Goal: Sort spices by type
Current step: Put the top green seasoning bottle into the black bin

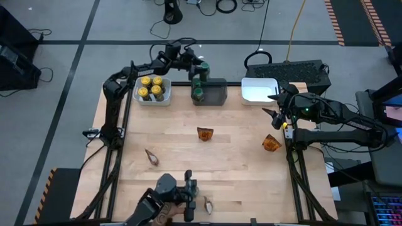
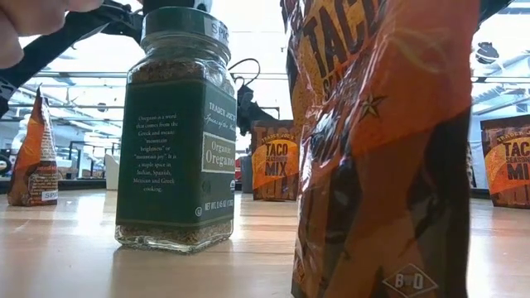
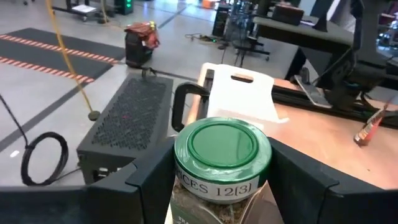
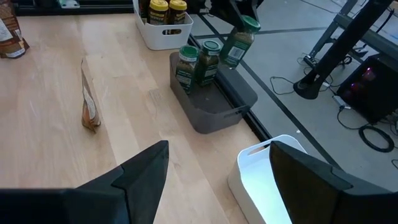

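Note:
My left gripper (image 1: pixel 200 66) reaches to the table's far side and is shut on a green-lidded spice jar (image 3: pixel 222 146), which hangs over the far end of the dark grey bin (image 1: pixel 213 94). Two more green-lidded jars (image 4: pixel 198 62) stand in that bin. Several yellow-lidded jars (image 1: pixel 151 88) fill the white bin (image 1: pixel 139 99) to its left. Orange-brown packets lie on the table (image 1: pixel 205 134), (image 1: pixel 271 143), (image 1: pixel 151 156), (image 1: pixel 208 204). My right gripper (image 1: pixel 276 105) hovers open beside the empty white bin (image 1: pixel 259 90), holding nothing. My left gripper pinches the jar's body just under the green lid (image 3: pixel 217 186) between its two fingers (image 3: pixel 155 180), one on each side. The fingers come nearly level from the table's left. The jar is lifted clear above the dark grey bin and hangs tilted (image 4: pixel 238 38).
Close to the low camera an oregano jar with a green lid (image 2: pixel 178 132) stands on the near table edge, with a person's hand (image 2: pixel 33 25) above it and a taco-mix packet (image 2: pixel 381 149) beside it. A dark perforated box (image 3: pixel 134 118) sits beyond the far edge.

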